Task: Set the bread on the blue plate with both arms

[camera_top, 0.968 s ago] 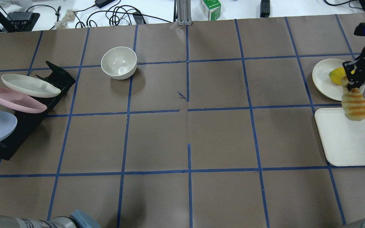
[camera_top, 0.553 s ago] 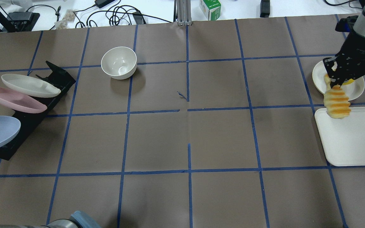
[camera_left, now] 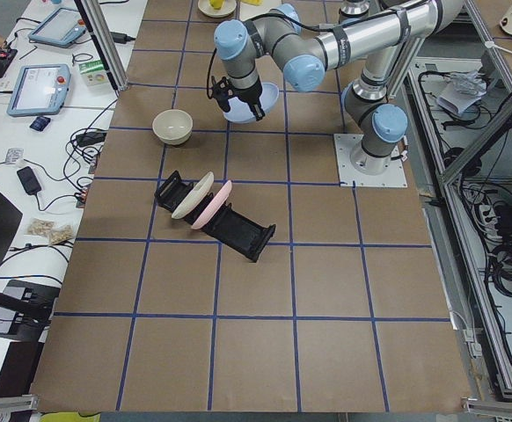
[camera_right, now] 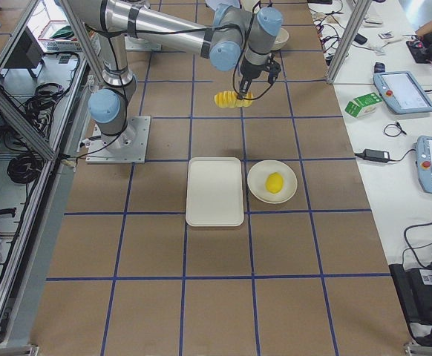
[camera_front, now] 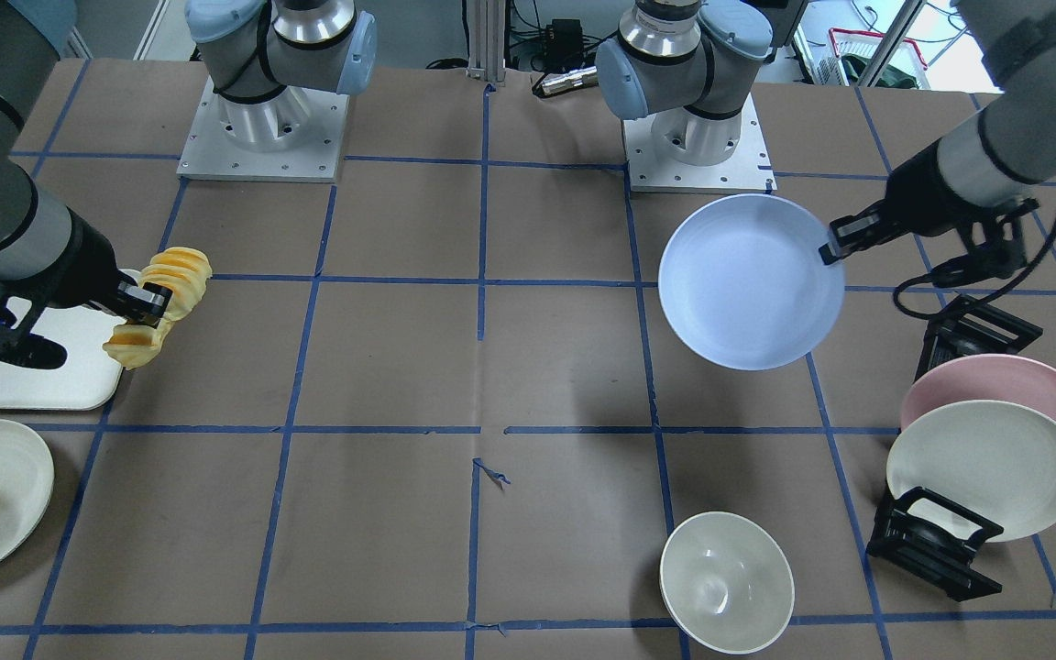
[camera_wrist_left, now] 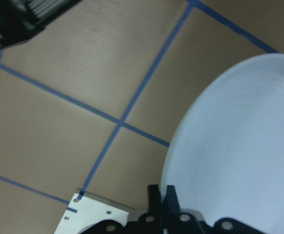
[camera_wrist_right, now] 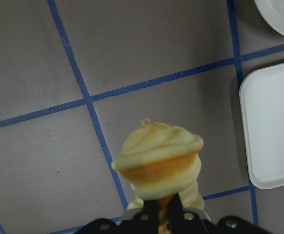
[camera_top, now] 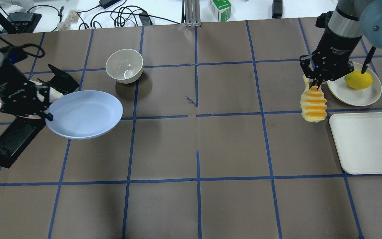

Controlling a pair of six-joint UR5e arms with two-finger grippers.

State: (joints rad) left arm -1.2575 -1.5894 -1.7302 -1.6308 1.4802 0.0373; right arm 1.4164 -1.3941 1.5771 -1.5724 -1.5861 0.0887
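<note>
We see the right end effector (camera_top: pixel 314 83) clamped on the bread (camera_top: pixel 313 107), long axis about level; the left end effector (camera_top: pixel 47 115) grips the plate (camera_top: pixel 85 114) by its rim, well apart leftward.

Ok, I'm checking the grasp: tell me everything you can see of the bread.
The bread is a yellow-orange loaf of ridged segments with browner stripes. It is pinched near its middle by the right gripper, the ends sticking out on both sides, above the table just off the white tray. Nothing else touches it.
</note>
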